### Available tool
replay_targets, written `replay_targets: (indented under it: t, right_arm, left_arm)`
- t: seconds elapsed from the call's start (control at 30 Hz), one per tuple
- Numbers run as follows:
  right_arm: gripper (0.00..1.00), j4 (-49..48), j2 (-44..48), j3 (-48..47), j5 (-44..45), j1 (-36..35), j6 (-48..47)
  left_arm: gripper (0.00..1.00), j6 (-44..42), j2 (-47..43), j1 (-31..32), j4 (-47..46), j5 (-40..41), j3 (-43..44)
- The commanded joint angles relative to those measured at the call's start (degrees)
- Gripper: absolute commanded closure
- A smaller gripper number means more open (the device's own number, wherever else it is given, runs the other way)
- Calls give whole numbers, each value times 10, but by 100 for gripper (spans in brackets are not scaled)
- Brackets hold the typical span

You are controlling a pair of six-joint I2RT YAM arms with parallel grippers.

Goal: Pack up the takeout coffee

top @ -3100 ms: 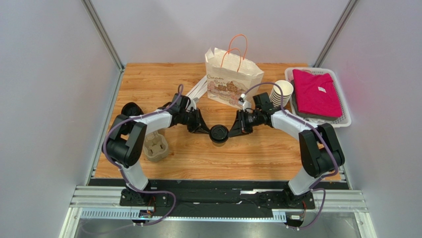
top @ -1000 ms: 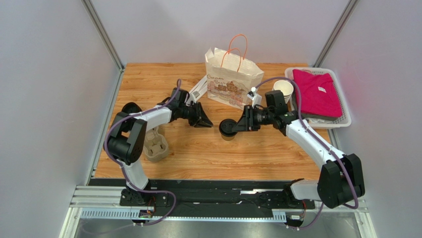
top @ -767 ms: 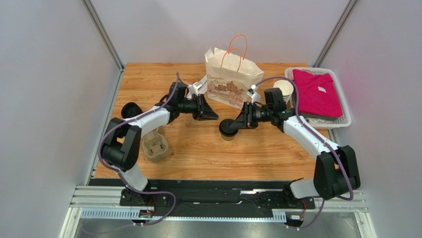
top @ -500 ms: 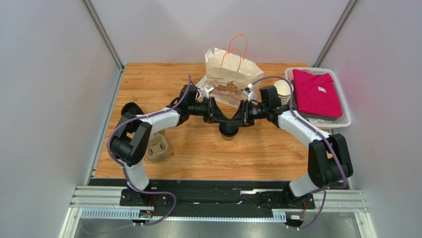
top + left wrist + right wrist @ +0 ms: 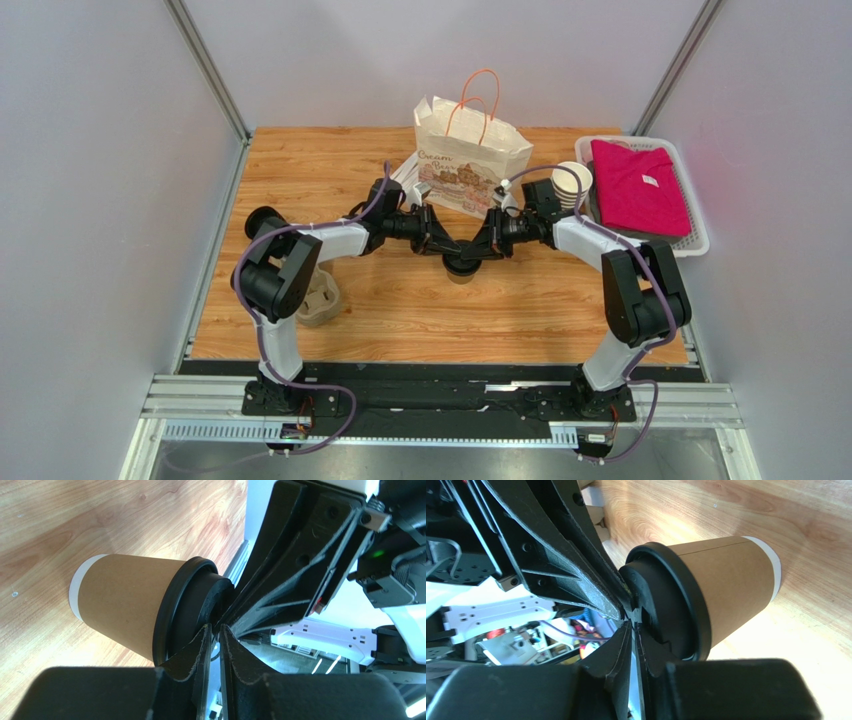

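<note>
The takeout coffee (image 5: pixel 460 271), a tan kraft cup with a black lid, stands upright mid-table in front of the paper bag (image 5: pixel 470 160). My left gripper (image 5: pixel 447 250) comes in from the left and my right gripper (image 5: pixel 476 249) from the right, and they meet tip to tip over the lid. In the left wrist view the cup (image 5: pixel 125 605) sits just past my left gripper (image 5: pixel 212 627), whose jaws are shut to a thin slit with nothing between them. The right wrist view shows the cup (image 5: pixel 726 585) and my right gripper (image 5: pixel 632 624) likewise shut, its tips on the lid's top.
A grey-brown pulp cup tray (image 5: pixel 318 300) lies at the left, by the left arm. A stack of lidless cups (image 5: pixel 570 185) stands beside a white basket (image 5: pixel 700 240) holding a pink cloth. A black round object (image 5: pixel 262 220) sits at the far left.
Both grippers moved inward from either side of the cup and now meet over its lid. The right jaws narrowed. The cup moved a little to the right.
</note>
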State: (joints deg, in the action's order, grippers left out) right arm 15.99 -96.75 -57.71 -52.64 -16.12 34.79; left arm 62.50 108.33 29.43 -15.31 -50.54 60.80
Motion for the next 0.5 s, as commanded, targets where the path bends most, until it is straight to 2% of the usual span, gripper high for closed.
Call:
replay_targets:
  t: [0.0, 0.47]
  right_arm:
    - [86, -18, -23, -5, 3, 10, 11]
    - [90, -20, -83, 23, 23, 23, -21]
  left_arm:
    - [80, -32, 18, -9, 15, 17, -9]
    - [93, -65, 67, -22, -10, 32, -37]
